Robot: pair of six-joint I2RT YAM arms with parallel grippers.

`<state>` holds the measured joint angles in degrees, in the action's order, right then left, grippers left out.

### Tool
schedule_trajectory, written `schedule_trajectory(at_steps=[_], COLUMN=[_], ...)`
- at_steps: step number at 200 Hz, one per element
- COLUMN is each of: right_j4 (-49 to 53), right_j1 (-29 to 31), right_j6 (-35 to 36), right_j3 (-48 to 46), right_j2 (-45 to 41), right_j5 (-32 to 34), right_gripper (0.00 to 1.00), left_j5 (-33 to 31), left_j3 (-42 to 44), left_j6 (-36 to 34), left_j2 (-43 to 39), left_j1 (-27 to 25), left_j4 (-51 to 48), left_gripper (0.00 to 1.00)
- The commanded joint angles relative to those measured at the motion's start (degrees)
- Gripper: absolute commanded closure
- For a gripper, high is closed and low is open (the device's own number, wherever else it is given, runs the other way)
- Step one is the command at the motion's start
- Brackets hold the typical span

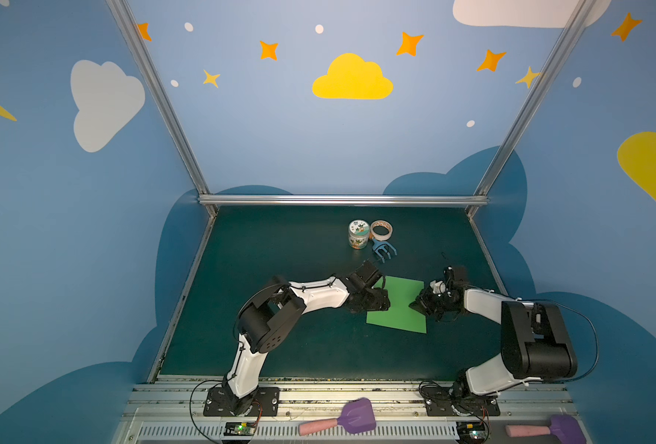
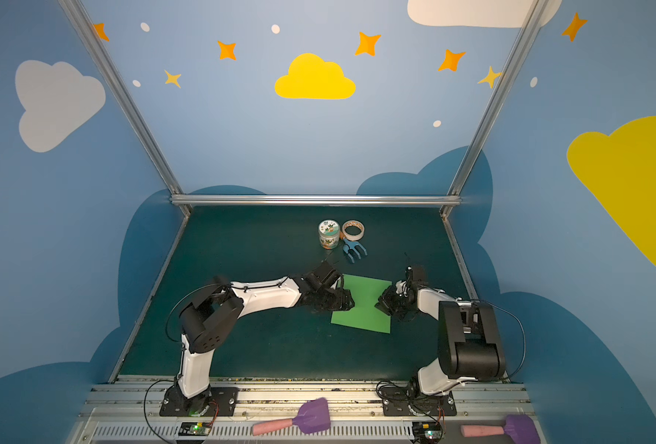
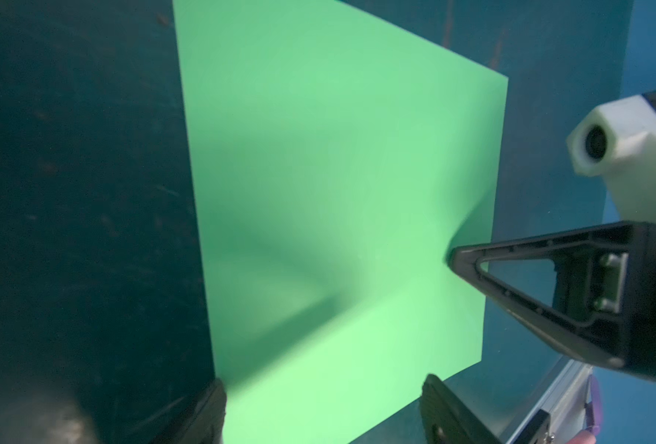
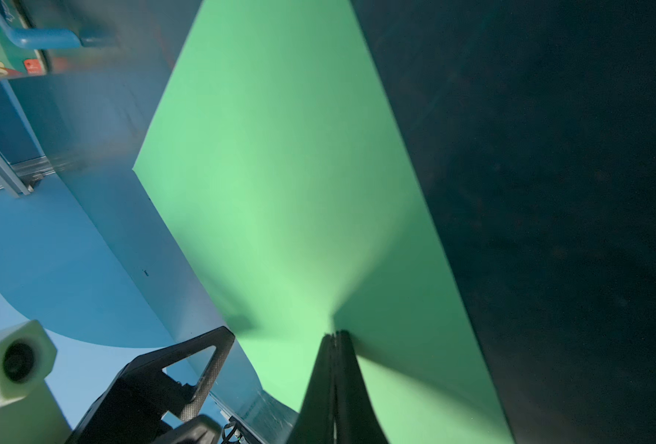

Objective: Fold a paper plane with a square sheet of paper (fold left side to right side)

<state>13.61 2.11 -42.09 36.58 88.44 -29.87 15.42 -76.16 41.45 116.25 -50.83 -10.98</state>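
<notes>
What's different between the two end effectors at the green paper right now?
The left end effector stands open, jaws wide apart over the left side of the square sheet of paper; the right end effector is shut, jaws together. The left holds nothing; the right's closed tip meets the sheet near its right edge, where the paper puckers. Both are black and face each other across the sheet.

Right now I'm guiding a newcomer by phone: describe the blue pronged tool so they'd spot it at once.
On the dark green table, look past the green sheet of paper toward the far rail, where three small things cluster. The blue toy rake lies in front of the tape roll, right of the printed jar; it alone is blue and pronged.
</notes>
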Motion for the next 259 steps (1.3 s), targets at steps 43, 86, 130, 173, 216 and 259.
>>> schedule_trajectory(at_steps=[43, 86, 130, 173, 216, 259], right_j4=[3.1, 3.4, 3.5, 3.7, 3.5, 3.6], right_j1=[0.3, 0.3, 0.3, 0.3, 0.2, 0.2], right_j6=[-0.5, -0.4, -0.3, 0.0, -0.3, -0.4], right_j3=[-0.1, -0.3, -0.4, -0.4, -0.5, -0.8], right_j2=[1.2, 1.0, 1.0, 0.9, 0.8, 0.5], right_j5=[2.4, 2.4, 2.3, 2.1, 2.2, 2.3], right_gripper=[0.97, 0.97, 0.97, 0.97, 0.97, 0.97], left_j5=[0.8, -2.6, -7.8, -5.1, -3.6, -3.6], left_j3=[-3.8, 3.2, 12.6, 16.1, 12.6, 9.3], left_j6=[-4.8, -1.6, 8.0, 13.0, 14.0, 11.6], left_j2=[9.1, 1.5, -5.5, -5.1, -1.3, 2.2], left_j1=[0.9, 1.3, -2.5, -4.7, -6.5, -5.3], left_j4=[-3.0, -1.8, -0.1, 5.5, 5.2, 5.5], left_gripper=[0.17, 0.18, 0.17, 0.17, 0.17, 0.15])
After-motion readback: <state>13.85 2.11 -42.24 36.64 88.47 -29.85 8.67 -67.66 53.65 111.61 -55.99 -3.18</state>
